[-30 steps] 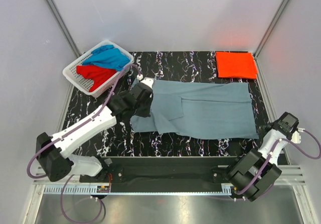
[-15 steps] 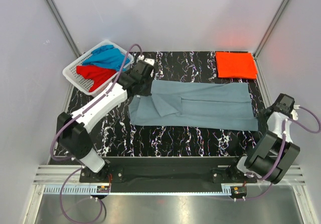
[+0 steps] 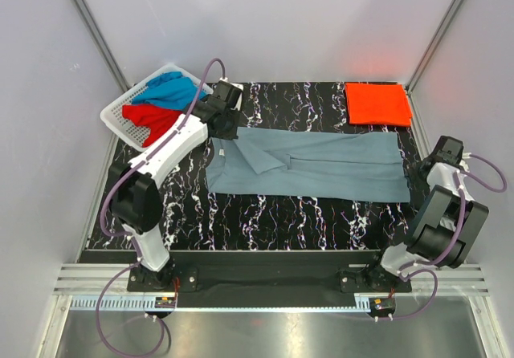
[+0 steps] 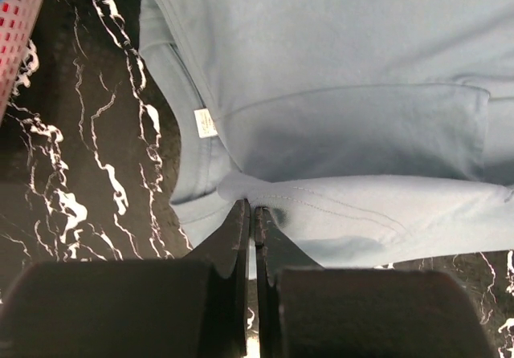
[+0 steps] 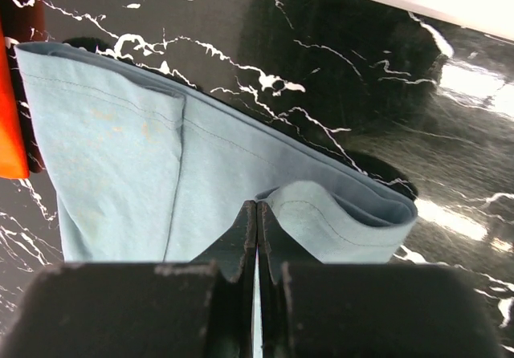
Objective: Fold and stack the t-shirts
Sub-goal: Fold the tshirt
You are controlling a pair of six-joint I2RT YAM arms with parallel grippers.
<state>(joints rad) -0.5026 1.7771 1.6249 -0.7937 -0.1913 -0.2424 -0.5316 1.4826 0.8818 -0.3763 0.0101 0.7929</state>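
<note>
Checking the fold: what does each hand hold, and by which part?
Both hold the grey-blue t-shirt: the left hand pinches a folded edge beside the collar, the right hand a folded edge at the hem end.

We see a black, white-veined marble table (image 3: 321, 221) boxed by pale grey walls (image 3: 281, 21), with a metal rail (image 3: 265, 300) in front.

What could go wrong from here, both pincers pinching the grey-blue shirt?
1. The left pincer and right pincer each pinch only a thin edge of the grey-blue t-shirt; it may slip out mid-fold.
2. The shirt's right end lies close to the folded orange-red t-shirt; a pull could disturb it.
</note>
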